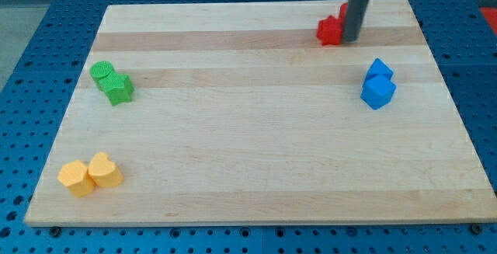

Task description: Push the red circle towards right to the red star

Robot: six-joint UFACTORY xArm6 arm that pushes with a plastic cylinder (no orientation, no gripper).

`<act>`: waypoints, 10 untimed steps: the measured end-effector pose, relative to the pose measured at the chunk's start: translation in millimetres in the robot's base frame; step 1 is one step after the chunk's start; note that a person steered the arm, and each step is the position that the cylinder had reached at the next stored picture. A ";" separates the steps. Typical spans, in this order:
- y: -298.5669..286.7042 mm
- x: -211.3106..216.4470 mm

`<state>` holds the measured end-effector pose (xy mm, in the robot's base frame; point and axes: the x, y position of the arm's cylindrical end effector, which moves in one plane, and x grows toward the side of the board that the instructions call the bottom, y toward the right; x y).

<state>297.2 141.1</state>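
Observation:
My tip [351, 40] rests on the wooden board [248, 137] near the view's top right. A red block [329, 30] lies just left of the tip and touches the rod; its outline looks jagged, like a star. A second red block [342, 10] shows only as a small patch at the rod's left edge, just above the first; the rod hides most of it and its shape cannot be made out. The two red blocks sit close together, seemingly touching.
Two blue blocks [379, 71] [378, 92] sit together at the right. A green round block [102, 71] and a green star-like block [119, 88] sit at the left. Two yellow blocks [75, 178] [105, 171] lie at the bottom left.

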 end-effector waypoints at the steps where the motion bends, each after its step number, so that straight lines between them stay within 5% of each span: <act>1: -51.4 0.0; 2: -86.6 -0.1; 6: 81.4 -16.5; 8: 83.2 -63.3; 10: 47.3 -43.0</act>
<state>254.3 188.4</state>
